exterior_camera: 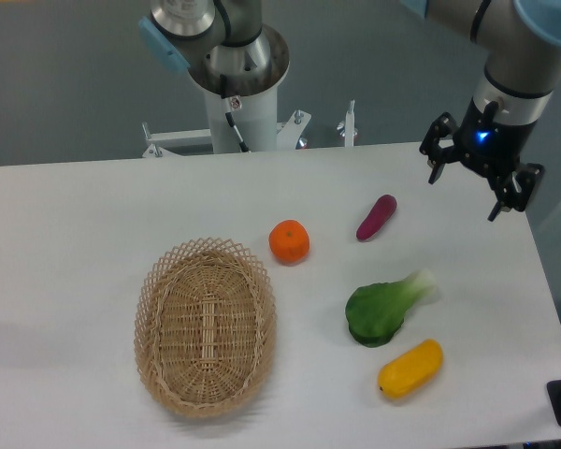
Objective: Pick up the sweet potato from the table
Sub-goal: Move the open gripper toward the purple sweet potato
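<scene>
Sweet potato (376, 217), slim magenta, lies tilted on table (75, 234); hand (467, 193) apparently released, empty.

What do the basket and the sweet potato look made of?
Basket: woven wicker or rattan, tan and matte, with an open lattice rim. Sweet potato: smooth, evenly magenta skin with a slight sheen; real or plastic replica, I cannot tell.

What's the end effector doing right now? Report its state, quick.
End effector: open, holding nothing, hovering above the table, to the right of the sweet potato.
</scene>
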Available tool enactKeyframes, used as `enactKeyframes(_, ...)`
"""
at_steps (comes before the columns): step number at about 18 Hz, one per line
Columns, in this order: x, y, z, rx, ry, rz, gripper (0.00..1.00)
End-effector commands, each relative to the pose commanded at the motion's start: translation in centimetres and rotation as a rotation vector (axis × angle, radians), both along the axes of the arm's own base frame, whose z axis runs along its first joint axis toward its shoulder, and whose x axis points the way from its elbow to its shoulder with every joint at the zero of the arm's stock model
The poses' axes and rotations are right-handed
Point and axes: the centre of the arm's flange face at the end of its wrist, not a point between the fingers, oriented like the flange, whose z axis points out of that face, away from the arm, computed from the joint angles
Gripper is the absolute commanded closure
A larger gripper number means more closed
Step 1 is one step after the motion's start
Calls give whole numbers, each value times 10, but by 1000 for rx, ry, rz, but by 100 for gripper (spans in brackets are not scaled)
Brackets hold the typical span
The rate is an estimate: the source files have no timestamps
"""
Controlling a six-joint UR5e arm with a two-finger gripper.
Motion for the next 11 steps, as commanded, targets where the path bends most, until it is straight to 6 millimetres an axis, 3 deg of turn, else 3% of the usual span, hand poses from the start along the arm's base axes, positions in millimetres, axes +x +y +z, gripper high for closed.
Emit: enactKeyframes(11,8,-6,-33,-12,-25,3,0)
